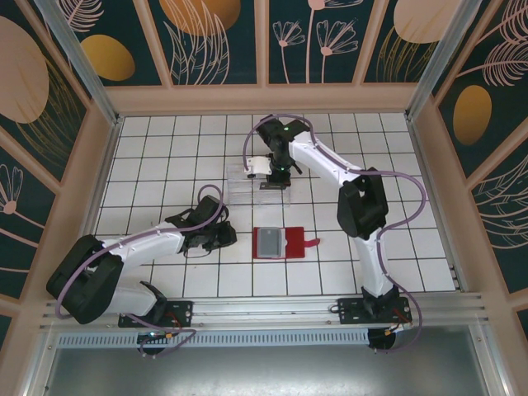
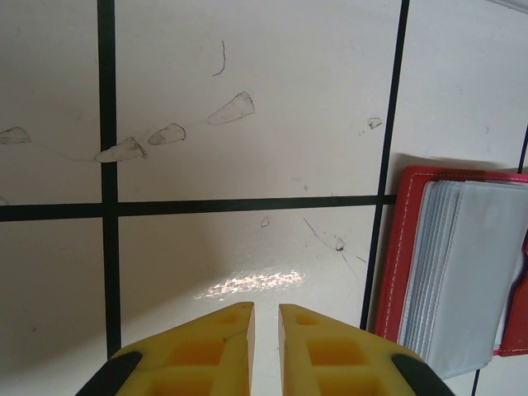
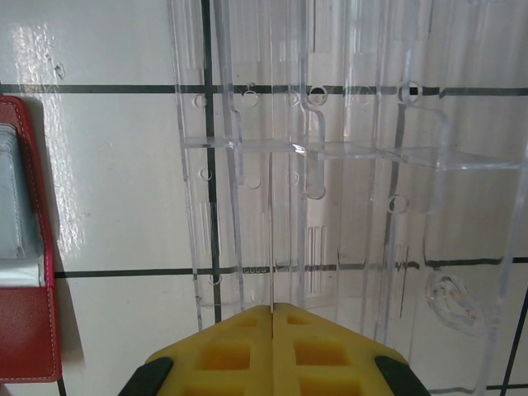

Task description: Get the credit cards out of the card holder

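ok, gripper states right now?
Left gripper: slightly open, empty.
Right gripper: shut, apparently on an edge-on card.

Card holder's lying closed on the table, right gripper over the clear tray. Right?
No: the card holder lies open, not closed, with its grey inside facing up, as the top external view shows. The right gripper is over the clear tray.
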Controlling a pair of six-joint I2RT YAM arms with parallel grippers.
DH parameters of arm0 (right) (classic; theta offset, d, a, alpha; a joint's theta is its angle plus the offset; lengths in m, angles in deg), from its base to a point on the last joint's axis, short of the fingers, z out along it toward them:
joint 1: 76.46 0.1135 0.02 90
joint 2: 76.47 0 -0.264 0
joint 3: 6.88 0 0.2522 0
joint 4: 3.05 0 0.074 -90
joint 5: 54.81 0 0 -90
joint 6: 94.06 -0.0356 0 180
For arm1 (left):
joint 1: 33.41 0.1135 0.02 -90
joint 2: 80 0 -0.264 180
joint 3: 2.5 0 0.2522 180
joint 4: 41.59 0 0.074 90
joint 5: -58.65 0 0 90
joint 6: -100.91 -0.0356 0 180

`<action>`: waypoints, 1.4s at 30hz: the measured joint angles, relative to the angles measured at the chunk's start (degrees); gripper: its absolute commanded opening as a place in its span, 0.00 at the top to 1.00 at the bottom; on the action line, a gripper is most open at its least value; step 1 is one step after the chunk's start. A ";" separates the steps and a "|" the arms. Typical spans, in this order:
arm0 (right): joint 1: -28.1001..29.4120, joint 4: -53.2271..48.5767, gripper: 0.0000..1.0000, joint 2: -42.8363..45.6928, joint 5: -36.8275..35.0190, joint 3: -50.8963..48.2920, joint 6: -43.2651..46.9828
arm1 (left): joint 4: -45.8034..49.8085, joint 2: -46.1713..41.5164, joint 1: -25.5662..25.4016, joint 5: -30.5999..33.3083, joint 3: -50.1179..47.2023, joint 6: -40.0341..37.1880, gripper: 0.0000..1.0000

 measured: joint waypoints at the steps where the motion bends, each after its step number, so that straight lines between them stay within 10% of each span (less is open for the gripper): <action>1: 0.00 0.00 1.00 -0.28 0.02 0.00 0.00 | 0.00 0.00 0.00 -0.02 0.00 0.00 0.84; 42: 1.66 12.15 0.76 1.95 -8.66 -7.34 2.36 | -0.02 -0.90 0.28 -0.17 -0.48 0.26 0.83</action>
